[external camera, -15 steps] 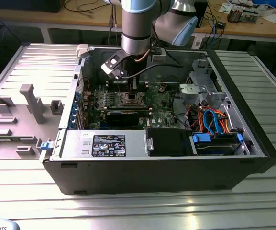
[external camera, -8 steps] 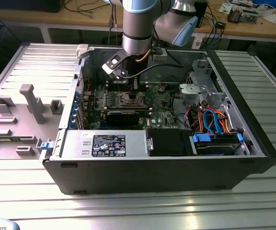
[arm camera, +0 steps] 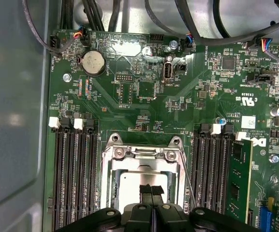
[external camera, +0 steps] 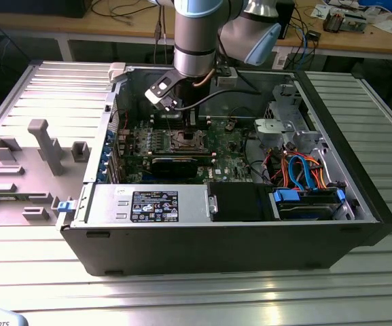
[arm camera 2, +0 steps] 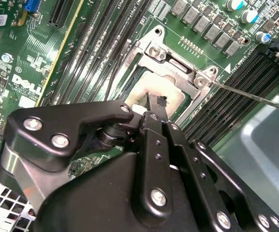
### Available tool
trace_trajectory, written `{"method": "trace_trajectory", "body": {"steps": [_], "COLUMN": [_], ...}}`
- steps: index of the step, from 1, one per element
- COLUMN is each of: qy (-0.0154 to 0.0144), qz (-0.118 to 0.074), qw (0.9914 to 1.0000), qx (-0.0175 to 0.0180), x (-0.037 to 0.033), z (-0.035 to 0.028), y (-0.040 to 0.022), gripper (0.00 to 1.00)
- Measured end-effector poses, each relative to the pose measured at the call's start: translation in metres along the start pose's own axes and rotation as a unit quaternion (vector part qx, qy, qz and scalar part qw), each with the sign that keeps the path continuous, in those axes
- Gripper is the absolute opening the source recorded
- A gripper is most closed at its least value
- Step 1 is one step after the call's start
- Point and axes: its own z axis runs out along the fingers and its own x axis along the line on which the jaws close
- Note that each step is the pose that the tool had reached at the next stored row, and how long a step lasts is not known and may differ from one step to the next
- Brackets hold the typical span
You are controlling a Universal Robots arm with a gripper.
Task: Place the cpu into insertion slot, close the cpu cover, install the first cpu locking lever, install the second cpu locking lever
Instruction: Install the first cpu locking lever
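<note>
Green board [arm camera: 105, 111], silvery cpu cover [arm camera: 129, 164]

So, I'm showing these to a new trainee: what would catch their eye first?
The robot arm reaching into the open computer case in the exterior view. In the first wrist view, its shut black gripper sits right over the silver cpu on the green motherboard.

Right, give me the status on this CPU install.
Done, it seems: the cpu sits in the insertion slot, and the cpu cover looks lowered around it. In hand: the gripper, fingers together, hangs at the chip's top. Left: one thin locking lever juts free, so latching isn't finished.
</note>
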Motion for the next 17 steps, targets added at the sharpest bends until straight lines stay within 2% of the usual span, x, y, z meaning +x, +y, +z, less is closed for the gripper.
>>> {"method": "trace_trajectory", "body": {"steps": [17], "qy": [0.0000], "qz": [0.000], "qw": [1.00000], "qx": [0.0000], "x": [-0.0001], "z": [-0.0033], "y": [0.0000], "gripper": [0.11]}}
